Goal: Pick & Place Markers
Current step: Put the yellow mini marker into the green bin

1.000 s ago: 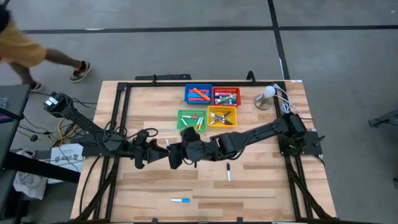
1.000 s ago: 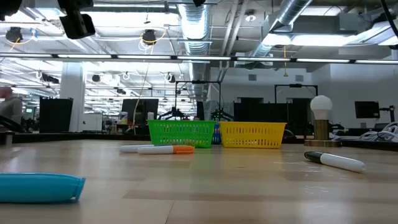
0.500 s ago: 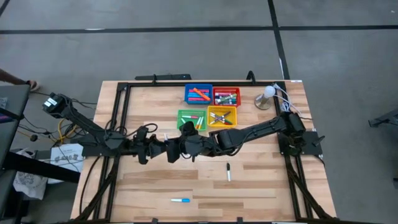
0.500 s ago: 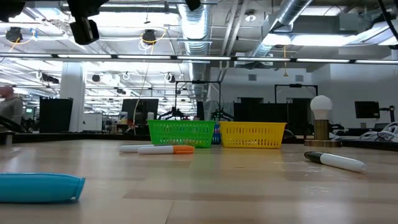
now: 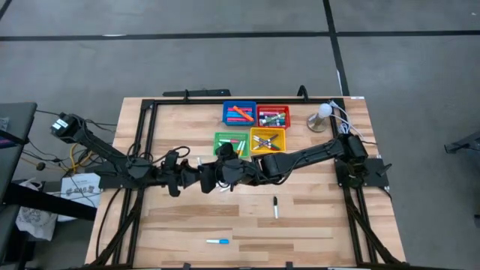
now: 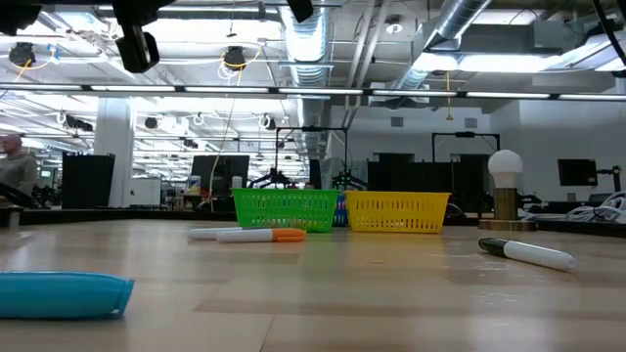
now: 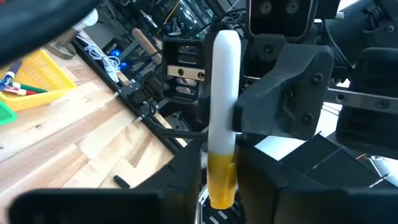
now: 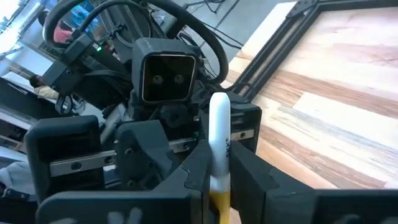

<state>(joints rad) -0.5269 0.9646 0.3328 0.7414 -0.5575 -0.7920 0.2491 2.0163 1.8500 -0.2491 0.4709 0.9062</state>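
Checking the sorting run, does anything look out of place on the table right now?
Loose markers lie outside the trays: a black-capped marker, a blue marker near the front edge, and an orange-capped marker by the green tray.

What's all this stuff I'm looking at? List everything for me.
table: one, pale wood, with a black frame
trays: four, blue, red, green, yellow, grouped at the far middle
markers in trays: several, mixed colours
black-capped marker: one, loose, near middle
blue marker: one, loose, near edge
orange-capped marker: one, white body, before the green tray, a pale one beside it
lamp: one, white bulb, far right
person: one, in the room behind
yellow-capped marker: one, white, between both hands
left hand: at the marker's yellow end
right hand: gripping the same marker
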